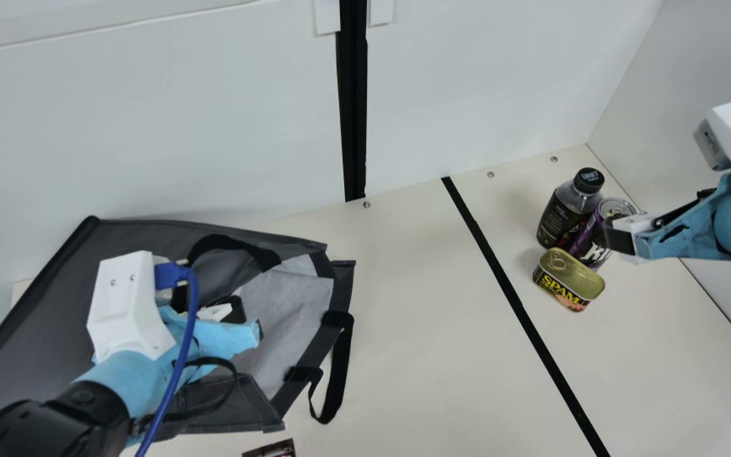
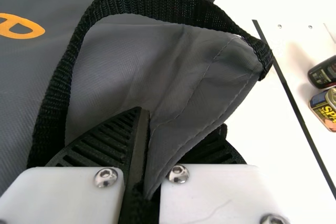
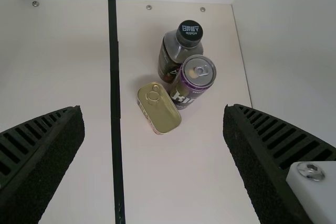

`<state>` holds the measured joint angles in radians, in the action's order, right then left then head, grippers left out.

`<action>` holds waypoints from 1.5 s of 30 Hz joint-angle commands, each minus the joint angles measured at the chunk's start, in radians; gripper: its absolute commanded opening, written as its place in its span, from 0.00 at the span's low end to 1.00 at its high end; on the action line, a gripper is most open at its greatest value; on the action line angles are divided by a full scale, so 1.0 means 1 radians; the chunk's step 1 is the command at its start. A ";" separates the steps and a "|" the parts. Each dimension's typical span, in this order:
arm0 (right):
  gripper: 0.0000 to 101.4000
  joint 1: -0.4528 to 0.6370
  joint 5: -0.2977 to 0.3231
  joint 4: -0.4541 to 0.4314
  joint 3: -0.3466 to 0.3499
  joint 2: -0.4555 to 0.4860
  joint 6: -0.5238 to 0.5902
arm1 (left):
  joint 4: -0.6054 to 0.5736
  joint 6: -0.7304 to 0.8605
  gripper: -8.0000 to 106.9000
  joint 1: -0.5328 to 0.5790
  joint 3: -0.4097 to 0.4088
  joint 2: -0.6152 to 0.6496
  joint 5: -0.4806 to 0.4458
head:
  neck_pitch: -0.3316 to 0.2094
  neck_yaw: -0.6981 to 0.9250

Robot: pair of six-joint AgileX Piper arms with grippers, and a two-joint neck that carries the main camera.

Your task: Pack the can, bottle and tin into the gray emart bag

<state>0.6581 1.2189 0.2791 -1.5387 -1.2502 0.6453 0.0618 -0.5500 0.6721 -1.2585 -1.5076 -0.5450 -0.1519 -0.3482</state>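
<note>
the gray emart bag (image 1: 42,304) lies on its side across the left part of the bench (image 1: 429,355), close to the back edge, with its mouth towards the bench's right edge and its black straps (image 1: 342,374) loose around the opening. the left claw (image 1: 248,320) is at that mouth; in the left wrist view its ribbed fingers (image 2: 113,137) are clamped on the bag's gray cloth, near a looped strap.

over by the back right corner of the bench, the bottle (image 1: 556,219) stands upright, nearest the back edge, with the purple can (image 1: 587,247) upright just beside it. the tin (image 1: 572,279) sits lid up next to the can, on the side towards the front edge. all three are outside the bag, right of the black line (image 1: 518,301) that runs from the back edge forward. the right claw (image 1: 618,238) hangs near the can, its fingers (image 3: 55,153) wide apart with nothing between them.
</note>
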 commanded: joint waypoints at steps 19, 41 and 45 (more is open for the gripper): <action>0.90 0.000 0.000 0.000 0.000 0.000 0.000 | -0.252 0.200 0.16 -0.067 -0.022 -0.027 0.007 | -0.023 -0.001; 0.90 0.000 0.000 0.000 0.000 0.000 0.000 | -0.283 0.230 0.16 -0.081 -0.027 -0.031 0.002 | -0.023 -0.001; 0.90 0.000 0.000 0.000 0.000 0.000 0.000 | -0.283 0.230 0.16 -0.081 -0.027 -0.031 0.002 | -0.023 -0.001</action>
<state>0.6581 1.2189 0.2791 -1.5387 -1.2502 0.6453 -0.2209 -0.3204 0.5915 -1.2855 -1.5389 -0.5434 -0.1519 -0.3467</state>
